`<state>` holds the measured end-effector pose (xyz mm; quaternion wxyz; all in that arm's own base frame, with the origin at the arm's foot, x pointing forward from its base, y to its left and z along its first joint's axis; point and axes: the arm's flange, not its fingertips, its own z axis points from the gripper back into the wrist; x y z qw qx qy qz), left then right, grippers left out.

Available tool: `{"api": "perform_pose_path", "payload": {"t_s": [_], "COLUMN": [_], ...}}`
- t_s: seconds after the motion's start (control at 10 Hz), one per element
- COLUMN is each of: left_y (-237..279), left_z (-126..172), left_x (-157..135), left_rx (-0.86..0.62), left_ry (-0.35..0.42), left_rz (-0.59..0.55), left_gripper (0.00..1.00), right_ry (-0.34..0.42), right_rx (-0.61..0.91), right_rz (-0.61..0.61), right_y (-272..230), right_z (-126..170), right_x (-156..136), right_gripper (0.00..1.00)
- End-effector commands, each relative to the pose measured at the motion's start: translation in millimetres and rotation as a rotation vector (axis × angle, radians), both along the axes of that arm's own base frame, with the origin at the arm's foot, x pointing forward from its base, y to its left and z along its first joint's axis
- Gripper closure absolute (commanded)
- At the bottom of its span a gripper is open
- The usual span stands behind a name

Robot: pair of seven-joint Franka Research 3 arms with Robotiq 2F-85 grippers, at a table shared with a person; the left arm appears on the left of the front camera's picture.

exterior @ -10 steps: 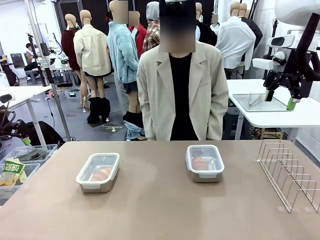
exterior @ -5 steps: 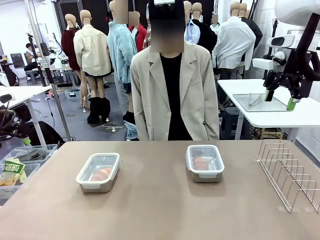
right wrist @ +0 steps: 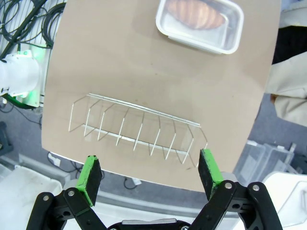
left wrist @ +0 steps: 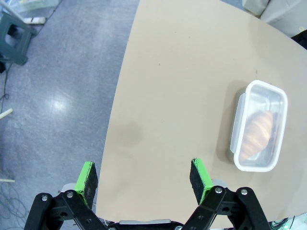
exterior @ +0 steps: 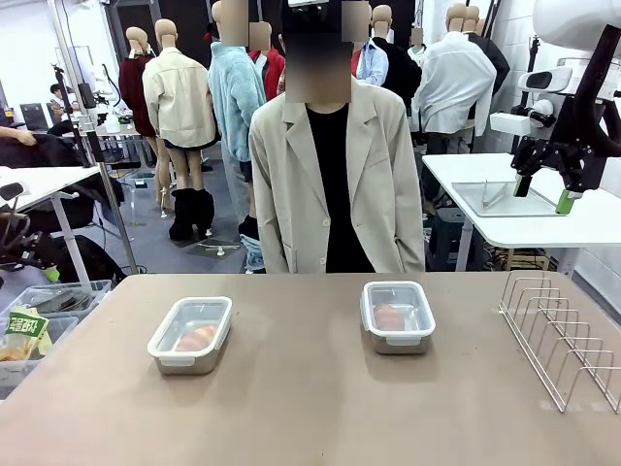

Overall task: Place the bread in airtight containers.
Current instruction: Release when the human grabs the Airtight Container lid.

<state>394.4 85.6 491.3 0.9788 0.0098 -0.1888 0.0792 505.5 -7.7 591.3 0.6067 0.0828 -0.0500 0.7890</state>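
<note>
On the tan worktop (exterior: pixel 310 408) two steel boxes stand well apart, each closed with a clear white-rimmed lid. The left box (exterior: pixel 190 335) sits on the robot's left side and holds one golden-brown roll (exterior: pixel 196 338), seen through the lid. The right box (exterior: pixel 398 316) stands slightly farther back, near the middle, and holds the second roll (exterior: pixel 389 316). In the left wrist view the left box (left wrist: pixel 258 126) lies to the right of the fingers, its ridged roll (left wrist: pixel 257 135) lying lengthwise inside. In the right wrist view the right box (right wrist: pixel 199 24) sits at the top, its roll (right wrist: pixel 195 13) against one long side.

A wire rack (exterior: pixel 563 335) stands at the worktop's right edge, well apart from both boxes; in the right wrist view the rack (right wrist: pixel 136 128) lies between the fingers and the box.

The left end effector (left wrist: pixel 143 175) hangs high above the worktop's edge, its green-padded fingers spread wide and holding nothing. The right end effector (right wrist: pixel 149 172) likewise hangs high over the rack side, fingers spread wide and empty.

At the far side a person (exterior: pixel 330 184) in a pale jacket stands facing the worktop, arms down.
</note>
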Motion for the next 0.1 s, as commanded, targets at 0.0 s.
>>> {"api": "perform_pose_path", "payload": {"t_s": [0.0], "left_y": [0.6], "left_z": [1.1], "left_x": [-0.4], "left_rx": [-0.001], "left_ry": [0.003], "left_rz": [0.002], "left_gripper": [0.00], "right_ry": [0.009], "right_rx": [-0.002], "right_rz": [0.001], "right_y": [0.0], "right_z": [0.3], "right_x": [-2.1], "right_gripper": [0.00]}}
